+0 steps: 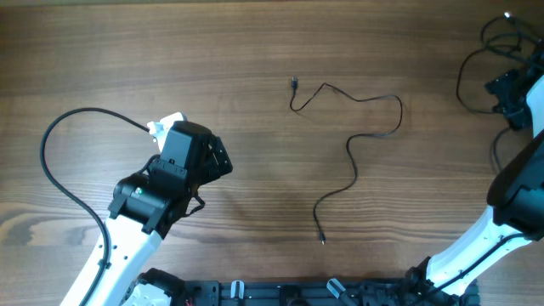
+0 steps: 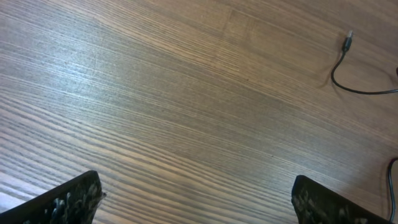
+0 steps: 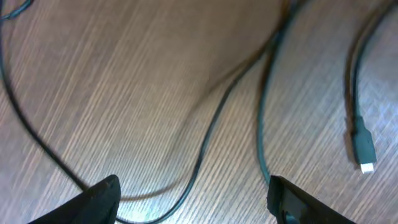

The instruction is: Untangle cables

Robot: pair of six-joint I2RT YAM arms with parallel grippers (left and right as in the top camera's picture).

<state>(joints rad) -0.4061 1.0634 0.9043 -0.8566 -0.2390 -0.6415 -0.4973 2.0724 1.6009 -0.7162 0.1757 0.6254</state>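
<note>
One thin dark cable (image 1: pixel 357 136) lies spread out alone in the middle of the table, with plug ends at the upper left and the lower middle. Its upper plug end (image 2: pixel 348 41) shows in the left wrist view. Other thin dark cables (image 1: pixel 478 59) lie in loose loops at the far right edge. In the right wrist view these cables (image 3: pixel 211 134) run between the fingers, and one plug (image 3: pixel 363 148) lies at the right. My left gripper (image 2: pixel 199 202) is open and empty over bare wood at the left. My right gripper (image 3: pixel 196 199) is open, just above the looped cables.
A thick black arm cable (image 1: pixel 64 166) curves over the table at the left, beside the left arm (image 1: pixel 161 183). The right arm (image 1: pixel 518 187) stands along the right edge. A black rail (image 1: pixel 314 293) runs along the table's front edge.
</note>
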